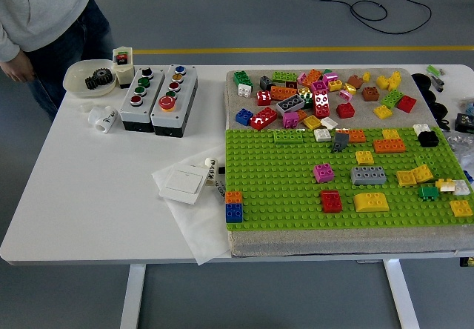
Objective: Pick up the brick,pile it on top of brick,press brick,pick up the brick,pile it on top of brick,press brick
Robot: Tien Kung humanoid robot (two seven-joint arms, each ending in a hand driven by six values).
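Green studded plastic fills the right half of the frame: a baseplate point(296, 195) lying on a grey pad point(311, 241) that reaches the table's near edge. Neither robot hand shows anywhere in the frame, so the state of their fingers cannot be told.

The bricks sit in two groups. A loose heap point(318, 95) of mixed colours lies on the pad above the baseplate, at upper centre right. On the baseplate itself single bricks stand apart: a pink brick point(324, 172) near the middle, a grey brick point(369, 175) just right of it, a red brick point(331, 201) below them, and a yellow curved brick point(371, 201) beside the red one. An orange brick sits right behind a blue brick point(234, 208) at the plate's lower left corner. More yellow, orange, white and black pieces crowd the right edge.

Left of the baseplate, on the white table point(89, 188), lie a white switch point(183, 183) on a sheet of paper point(194, 225), two grey button boxes point(158, 98) side by side, a bowl point(89, 78) holding a dark gear, and a small white cup point(104, 118). The lower left of the table is bare, and the baseplate's left half has open studs.

A person in a grey top point(41, 3) stands at the upper left corner, one hand point(18, 68) hanging near the bowl, not touching it.
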